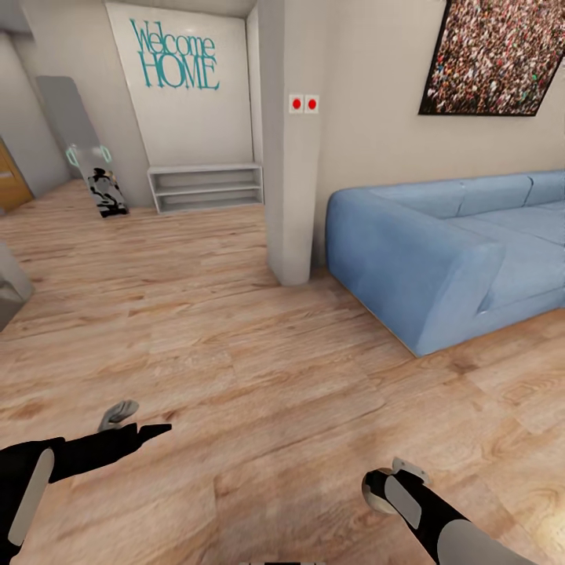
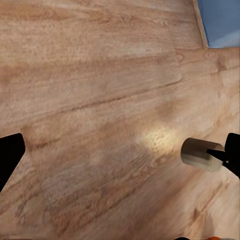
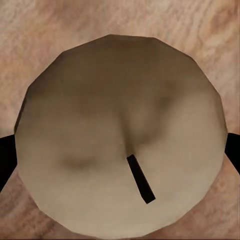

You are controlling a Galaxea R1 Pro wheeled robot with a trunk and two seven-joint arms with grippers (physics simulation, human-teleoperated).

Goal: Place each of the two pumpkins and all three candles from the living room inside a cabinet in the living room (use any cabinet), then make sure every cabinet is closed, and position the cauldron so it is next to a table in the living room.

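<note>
on the white wall panel [image 1: 180,78] far behind the grey pillar [image 1: 292,141], teal letters read "welcome home". one low white shelf unit [image 1: 205,187] stands under the words, and a grey board with teal rings and a dark print [image 1: 82,141] leans on the wall to the left of it. the pillar carries two white plates with red round buttons [image 1: 304,103]. just right of the pillar sits one blue sofa [image 1: 455,251], cut off by the frame edge, and above it hangs one dark-framed picture of a dense speckled crowd pattern [image 1: 498,55], its top and right side out of frame. wooden floor [image 1: 235,353] runs from the pillar to the robot.

near the robot, in front of the pillar, the left gripper [image 1: 129,424] hangs over the floor with its jaws wide apart and nothing between them; the left wrist view shows its dark fingertips [image 2: 10,155] at opposite edges. that view also shows a pale cylinder, one candle [image 2: 200,154], across the floor by the other arm, and a sliver of orange at the frame edge, too small to identify.

the right gripper [image 1: 388,482] holds that candle [image 1: 375,490] between its fingers; the right wrist view looks at its round beige top with a short black wick [image 3: 141,179], dark fingertips [image 3: 6,157] pressed at each side. a grey object [image 1: 12,286] at the far left is cut off and unclear.
</note>
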